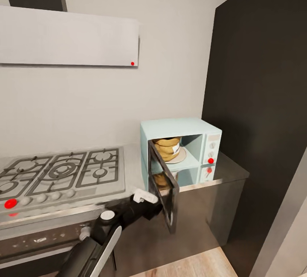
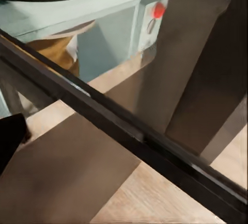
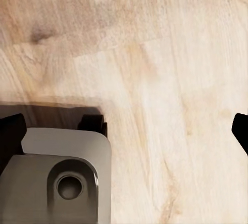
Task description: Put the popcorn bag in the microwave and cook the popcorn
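Soft even light, slight blur (glossy countertop [image 1: 230, 172] mirrors microwave [image 1: 181, 151]).

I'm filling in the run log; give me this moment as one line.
orange-brown paper popcorn bag: on turntable inside pale mint-blue microwave | dark glass door: open | left gripper: beside door | heating: not started

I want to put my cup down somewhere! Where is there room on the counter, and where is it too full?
There is bare countertop between the microwave and the dark wall, and a thin strip between the gas hob and the microwave. In front of the microwave is crowded: its open door sticks out, with the left gripper beside it. Inside sits the popcorn bag.
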